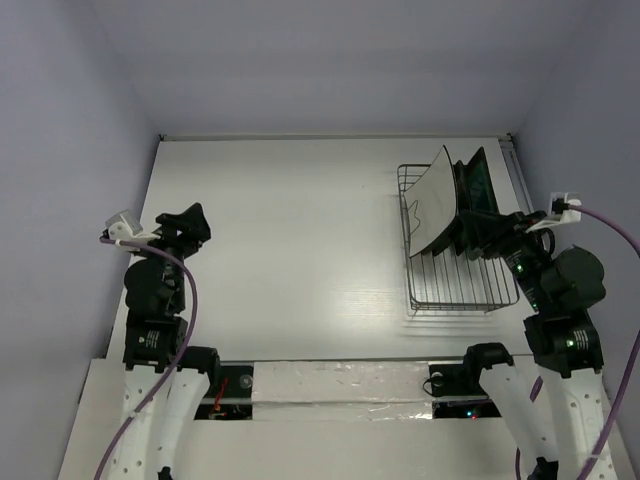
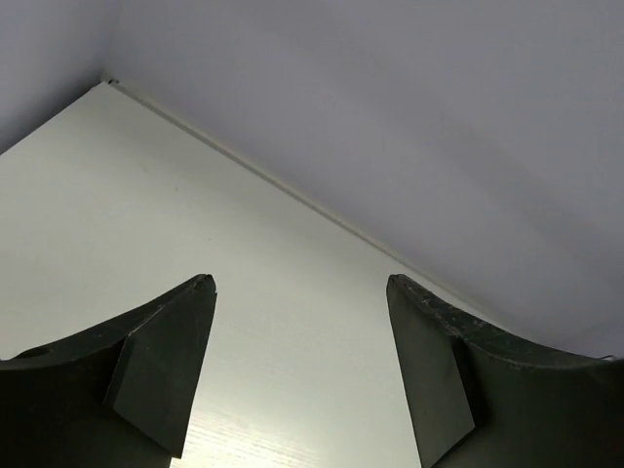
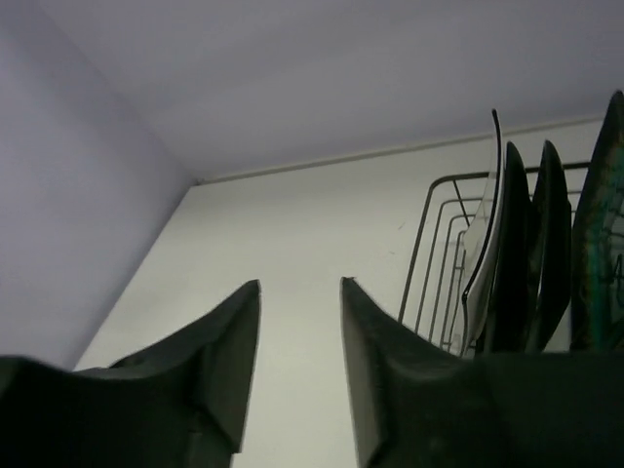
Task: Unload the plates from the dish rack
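Parked right gripper, jaws parted and empty, just beside upright plates in dish rack; hung left gripper, spread and empty, well apart over table.

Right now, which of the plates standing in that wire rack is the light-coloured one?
The white plate at the left end of the row in the dish rack; the other plates seen to its right are dark.

Left hand spread wide; right hand parted.
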`<control>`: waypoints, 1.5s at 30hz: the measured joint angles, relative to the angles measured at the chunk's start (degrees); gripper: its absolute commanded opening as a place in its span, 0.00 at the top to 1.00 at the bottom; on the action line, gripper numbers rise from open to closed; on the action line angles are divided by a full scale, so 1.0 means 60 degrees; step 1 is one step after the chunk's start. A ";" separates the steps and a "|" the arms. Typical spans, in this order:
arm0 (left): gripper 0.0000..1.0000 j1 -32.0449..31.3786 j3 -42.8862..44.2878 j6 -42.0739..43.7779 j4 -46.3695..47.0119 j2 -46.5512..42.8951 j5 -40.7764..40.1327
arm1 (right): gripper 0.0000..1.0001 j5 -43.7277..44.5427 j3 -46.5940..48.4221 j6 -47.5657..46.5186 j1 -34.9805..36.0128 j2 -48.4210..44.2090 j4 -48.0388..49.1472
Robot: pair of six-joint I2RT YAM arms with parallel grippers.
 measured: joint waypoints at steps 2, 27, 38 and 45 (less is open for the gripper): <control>0.35 0.0000 0.0018 0.0186 -0.0208 0.0138 0.0000 | 0.88 0.0393 0.0000 -0.0011 0.0000 0.0229 -0.0062; 0.78 0.0000 -0.0270 0.0947 -0.1180 0.0452 0.0026 | 0.56 0.3246 0.1996 -0.0805 -0.0015 0.6539 -0.0233; 0.73 0.0000 -0.0284 0.0943 -0.1169 0.0459 0.0026 | 0.66 0.3661 0.2102 -0.0889 -0.0015 0.7118 -0.0270; 0.72 0.0000 -0.0288 0.0940 -0.1169 0.0459 0.0026 | 0.70 0.3548 0.2106 -0.0889 -0.0015 0.7479 -0.0262</control>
